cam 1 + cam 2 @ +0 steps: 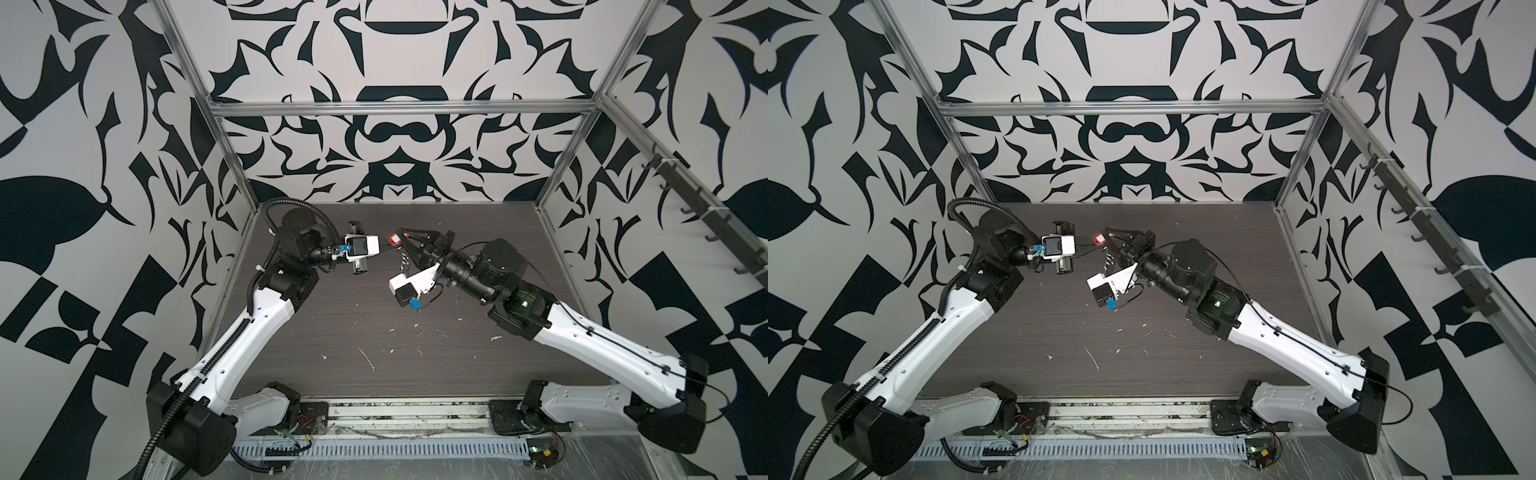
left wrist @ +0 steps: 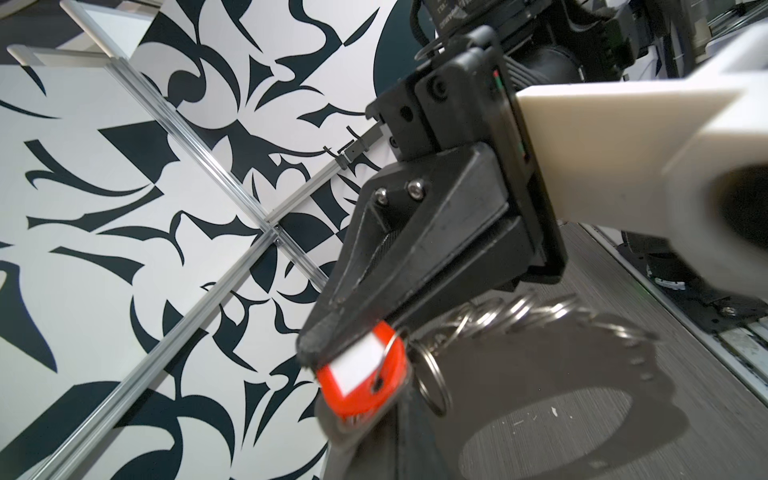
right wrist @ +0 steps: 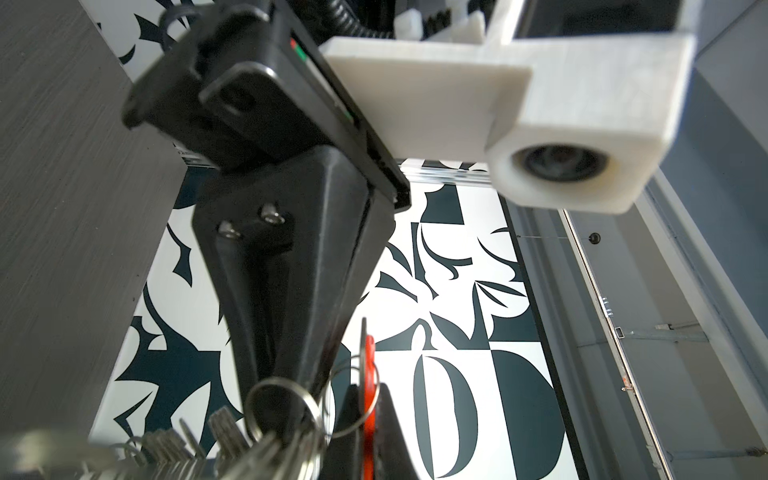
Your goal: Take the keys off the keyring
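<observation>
Above dark table [image 1: 374, 324], keys [image 1: 405, 261] just under right pincer [image 2: 322, 353] with red tag [image 2: 361, 386].

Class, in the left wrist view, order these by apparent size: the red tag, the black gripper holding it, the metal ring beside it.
Largest: right gripper, filling much of the frame.
Next: red tag.
Smallest: metal ring, nearly as long as the tag but much narrower, seen at an angle.

Key tag [image 1: 395, 238] between left gripper [image 1: 386, 246] and right gripper [image 2: 343, 337], over the table's [image 1: 374, 324] far half. Keys [image 1: 405, 261] hang just below the tag, nearer the right gripper.
</observation>
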